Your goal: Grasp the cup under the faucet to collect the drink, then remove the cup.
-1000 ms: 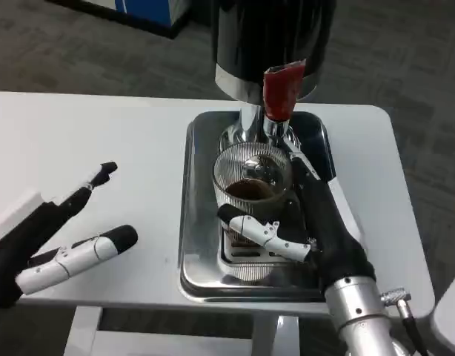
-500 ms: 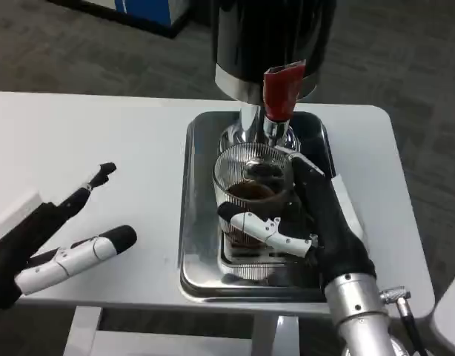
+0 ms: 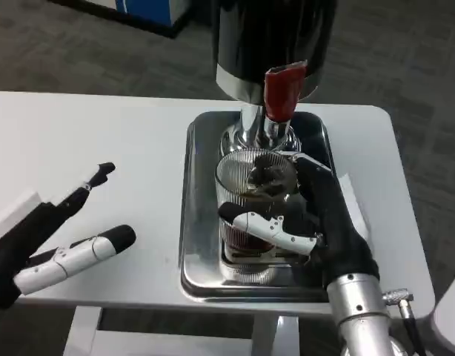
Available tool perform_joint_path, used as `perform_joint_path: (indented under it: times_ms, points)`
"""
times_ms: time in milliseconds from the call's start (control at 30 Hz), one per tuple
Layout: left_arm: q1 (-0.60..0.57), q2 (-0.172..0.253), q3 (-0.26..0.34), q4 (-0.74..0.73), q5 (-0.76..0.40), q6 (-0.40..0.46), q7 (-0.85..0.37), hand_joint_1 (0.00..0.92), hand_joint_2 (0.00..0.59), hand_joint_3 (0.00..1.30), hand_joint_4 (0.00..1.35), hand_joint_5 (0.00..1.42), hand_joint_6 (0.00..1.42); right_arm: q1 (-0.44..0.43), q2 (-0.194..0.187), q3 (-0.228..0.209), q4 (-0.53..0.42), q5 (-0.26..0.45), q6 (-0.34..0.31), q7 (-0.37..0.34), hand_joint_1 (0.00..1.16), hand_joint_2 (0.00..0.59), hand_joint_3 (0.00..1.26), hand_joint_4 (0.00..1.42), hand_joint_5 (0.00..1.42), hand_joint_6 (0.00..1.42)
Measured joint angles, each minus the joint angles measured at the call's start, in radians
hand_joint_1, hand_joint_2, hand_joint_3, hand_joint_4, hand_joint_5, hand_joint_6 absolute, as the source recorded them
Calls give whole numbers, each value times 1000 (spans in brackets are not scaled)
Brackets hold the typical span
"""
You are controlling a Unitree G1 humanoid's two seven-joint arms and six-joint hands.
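A clear ribbed glass cup (image 3: pixel 251 194) holding dark drink stands on the steel drip tray (image 3: pixel 201 222), just in front of the dispenser's faucet with its red lever (image 3: pixel 281 93). My right hand (image 3: pixel 316 222) grips the cup, the thumb across its near side and the fingers round its right side. My left hand (image 3: pixel 53 233) lies open over the table at the left, fingers spread, far from the cup.
The black and silver drink dispenser (image 3: pixel 272 44) rises at the back of the tray. The white table (image 3: pixel 87 148) stretches to the left, its front edge close to my left hand. Grey carpet lies beyond.
My right hand and the cup have come slightly toward me and away from the faucet. The left hand has stayed in place.
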Motion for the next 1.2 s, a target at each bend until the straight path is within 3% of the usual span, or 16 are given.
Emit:
perform_joint_path:
  times_ms: [333,800,1200]
  points:
    - [14,0,4,-10,0,0,0,0,80,0,0,0,0,26,1,2,-10,-22,-19,-35,892,137,662,669,856,924]
    - [21,0,6,-21,-1,0,0,0,82,0,0,0,0,90,-7,0,-80,-42,-19,-38,894,136,671,666,859,942]
    - [15,0,1,-21,0,0,0,0,82,0,0,0,0,154,-33,7,-198,-127,-20,-39,894,136,671,666,869,963]
